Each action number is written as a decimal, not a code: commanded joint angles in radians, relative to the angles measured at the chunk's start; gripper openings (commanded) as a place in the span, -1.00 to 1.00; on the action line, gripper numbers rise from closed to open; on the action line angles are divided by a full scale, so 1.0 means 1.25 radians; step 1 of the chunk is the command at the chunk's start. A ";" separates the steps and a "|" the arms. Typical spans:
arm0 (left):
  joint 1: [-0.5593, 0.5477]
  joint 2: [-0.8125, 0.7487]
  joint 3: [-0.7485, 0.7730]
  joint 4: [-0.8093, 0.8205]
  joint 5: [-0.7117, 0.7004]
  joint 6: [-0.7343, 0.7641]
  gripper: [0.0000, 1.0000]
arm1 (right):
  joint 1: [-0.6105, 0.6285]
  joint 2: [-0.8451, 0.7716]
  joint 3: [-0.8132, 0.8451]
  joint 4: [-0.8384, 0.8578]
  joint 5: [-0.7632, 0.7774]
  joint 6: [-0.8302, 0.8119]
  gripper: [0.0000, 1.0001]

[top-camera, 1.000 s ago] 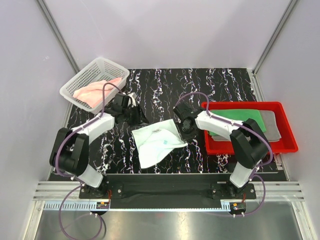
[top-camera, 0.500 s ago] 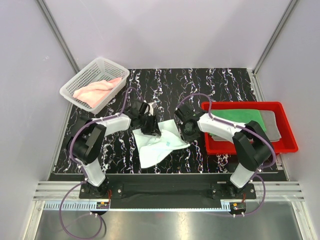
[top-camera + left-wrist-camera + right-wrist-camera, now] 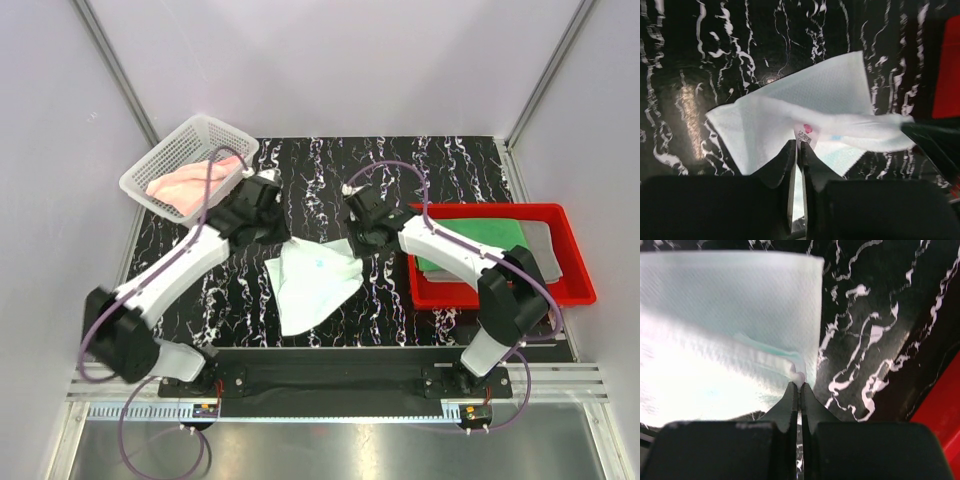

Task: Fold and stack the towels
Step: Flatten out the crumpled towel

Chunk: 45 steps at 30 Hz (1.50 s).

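Top external hides both sets of fingertips under their own wrists, so the wrist cams have to settle it. The left gripper (image 3: 799, 148) is pinching the pale mint-white towel (image 3: 312, 285) by its tagged edge, and the right gripper (image 3: 800, 386) is clamped on a corner. Both arms reach inward over mid-table. Off to the sides, a pink towel (image 3: 190, 180) sits in the white basket (image 3: 180, 145), and green (image 3: 490, 235) and grey (image 3: 545, 250) ones are in the red tray (image 3: 575, 285).

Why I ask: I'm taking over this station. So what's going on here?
Two robot arms are folding towels. The left gripper and the right gripper are each shut on an edge of the pale mint-white towel, bunched loosely in the middle of the table. A green towel and a grey towel lie in the red tray; a pink towel sits in the white mesh basket.
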 commanded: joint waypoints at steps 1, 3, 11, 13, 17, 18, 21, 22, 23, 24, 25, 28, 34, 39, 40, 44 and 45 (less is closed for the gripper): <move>-0.011 -0.128 -0.090 -0.063 -0.123 -0.078 -0.68 | -0.002 -0.002 0.023 0.065 -0.006 0.000 -1.00; -0.011 -0.131 -0.175 0.018 -0.060 -0.102 -0.52 | 0.000 0.039 0.028 0.073 0.012 -0.005 -1.00; 0.047 -0.027 -0.137 0.088 -0.005 -0.053 -0.10 | -0.075 0.145 0.071 0.068 0.082 -0.061 -1.00; 0.090 -0.012 -0.125 0.113 0.016 -0.042 -0.08 | -0.097 0.163 0.077 0.068 0.089 -0.072 -1.00; 0.128 0.040 -0.109 0.162 0.082 -0.007 -0.06 | -0.140 0.186 0.091 0.078 0.081 -0.093 -1.00; 0.130 0.048 -0.106 0.177 0.100 0.001 -0.06 | -0.145 0.194 0.094 0.080 0.070 -0.097 -1.00; 0.131 0.093 -0.092 0.239 0.178 0.055 -0.07 | -0.146 0.194 0.092 0.089 0.042 -0.108 -1.00; 0.132 0.116 -0.083 0.259 0.205 0.075 -0.08 | -0.145 0.194 0.089 0.091 0.037 -0.107 -1.00; 0.132 0.133 -0.071 0.258 0.211 0.111 -0.10 | -0.145 0.193 0.086 0.097 0.032 -0.107 -1.00; 0.132 0.149 -0.041 0.253 0.215 0.130 -0.15 | -0.145 0.190 0.081 0.100 0.025 -0.107 -1.00; 0.131 0.186 -0.026 0.242 0.214 0.145 -0.17 | -0.145 0.188 0.080 0.102 0.024 -0.107 -1.00; 0.131 0.251 0.026 0.227 0.210 0.177 -0.21 | -0.145 0.189 0.081 0.102 0.015 -0.107 -1.00; 0.131 0.331 0.071 0.226 0.220 0.190 -0.31 | -0.145 0.186 0.085 0.101 -0.002 -0.105 -1.00; 0.124 0.366 0.064 0.244 0.241 0.198 -0.38 | -0.144 0.178 0.081 0.103 -0.007 -0.105 -1.00; 0.120 0.370 0.063 0.247 0.248 0.200 -0.38 | -0.145 0.177 0.080 0.106 -0.007 -0.105 -1.00; 0.102 0.386 0.068 0.238 0.235 0.208 -0.39 | -0.145 0.180 0.082 0.103 -0.011 -0.105 -1.00; 0.100 0.392 0.069 0.230 0.232 0.206 -0.39 | -0.145 0.179 0.082 0.102 -0.011 -0.105 -1.00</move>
